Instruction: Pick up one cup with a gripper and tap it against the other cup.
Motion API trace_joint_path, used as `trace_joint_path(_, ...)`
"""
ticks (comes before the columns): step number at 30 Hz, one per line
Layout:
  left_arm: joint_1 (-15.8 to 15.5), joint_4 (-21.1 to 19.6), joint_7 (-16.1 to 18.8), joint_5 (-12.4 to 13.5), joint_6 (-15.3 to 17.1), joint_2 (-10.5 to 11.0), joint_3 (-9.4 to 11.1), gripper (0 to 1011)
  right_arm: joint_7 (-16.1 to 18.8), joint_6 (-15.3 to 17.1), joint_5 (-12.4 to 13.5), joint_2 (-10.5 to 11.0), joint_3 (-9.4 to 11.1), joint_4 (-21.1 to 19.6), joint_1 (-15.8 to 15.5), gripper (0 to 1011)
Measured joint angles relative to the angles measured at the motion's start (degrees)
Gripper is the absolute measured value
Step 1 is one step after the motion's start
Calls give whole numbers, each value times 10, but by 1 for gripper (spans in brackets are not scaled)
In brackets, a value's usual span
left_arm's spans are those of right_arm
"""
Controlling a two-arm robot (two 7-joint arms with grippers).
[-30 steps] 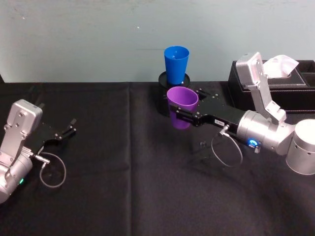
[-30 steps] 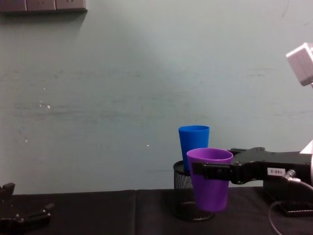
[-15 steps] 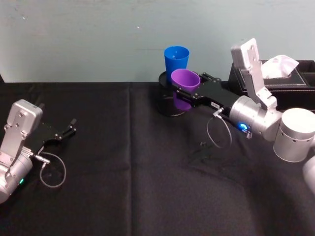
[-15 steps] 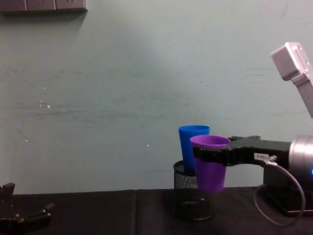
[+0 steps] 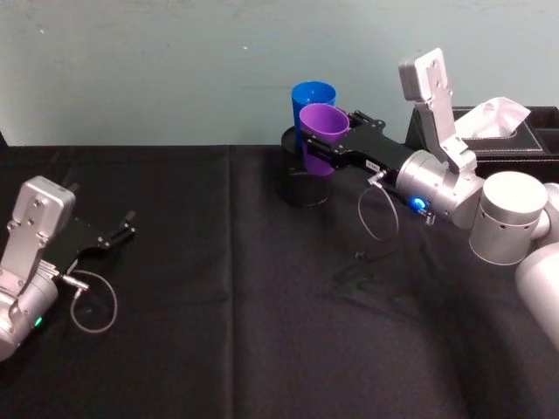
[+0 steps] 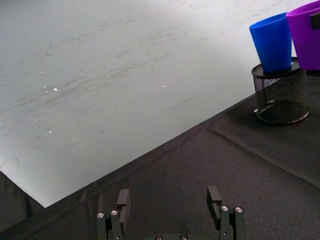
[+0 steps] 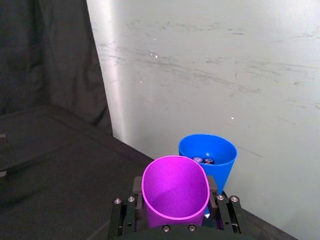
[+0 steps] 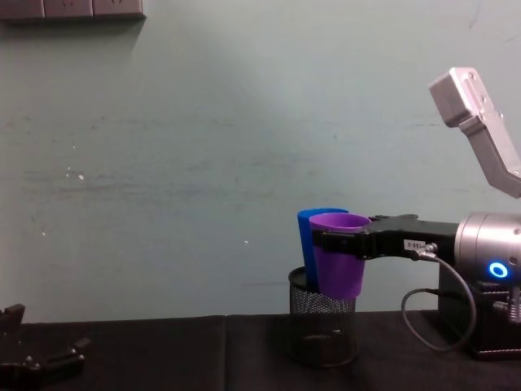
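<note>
Well left of the mesh pen holder point(image 5: 304, 185), the left gripper point(image 5: 118, 234) lies open, empty. The blue cup point(image 5: 312, 96) stands on top of the holder. The purple cup point(image 5: 320, 122), clamped in the right gripper point(image 5: 334, 144), hangs over its rim, touching the blue one or nearly so. Pushing harder could topple holder and cup.

Mesh pen holder point(image 5: 299, 190) ctr-back on blk cloth point(image 5: 218, 305); tissue box point(image 5: 526, 148) far rt.
</note>
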Motion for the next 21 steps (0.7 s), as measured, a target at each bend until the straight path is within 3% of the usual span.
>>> trace_joint_path(21, 0, 0, 0, 0, 0, 0, 0, 1000, 28, -14, -5, -32, 11, 78, 47, 722)
